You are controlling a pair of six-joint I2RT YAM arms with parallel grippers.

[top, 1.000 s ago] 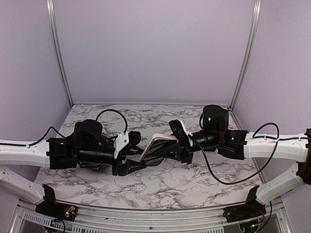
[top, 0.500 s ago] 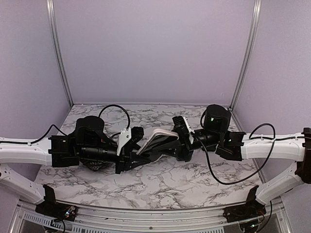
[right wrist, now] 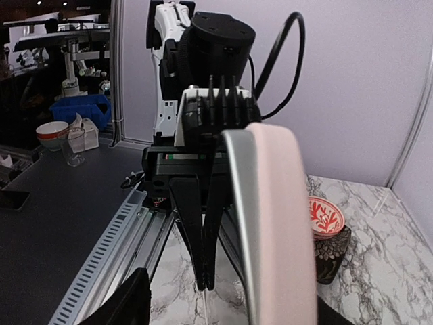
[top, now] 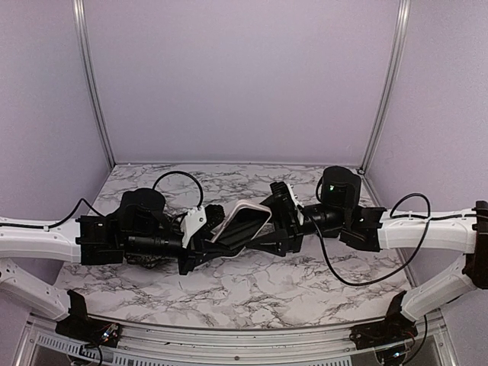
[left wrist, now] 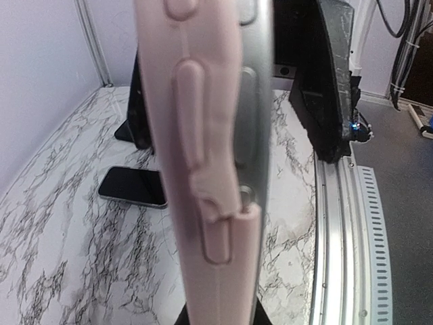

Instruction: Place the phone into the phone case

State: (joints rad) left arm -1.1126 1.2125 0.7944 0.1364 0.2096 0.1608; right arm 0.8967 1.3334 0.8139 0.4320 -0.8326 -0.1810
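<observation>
Above the table [top: 267, 297]: phone [left wrist: 257, 156] part-seated in phone case [left wrist: 196, 135].
Our left gripper [top: 207, 235] clamps the phone case; the right gripper [top: 276, 217] stands open. Next we should press the loose edge home.

A red-patterned bowl [right wrist: 326, 215] rests on a dark patterned base [right wrist: 330, 261] on the marble table [right wrist: 396, 271]
</observation>
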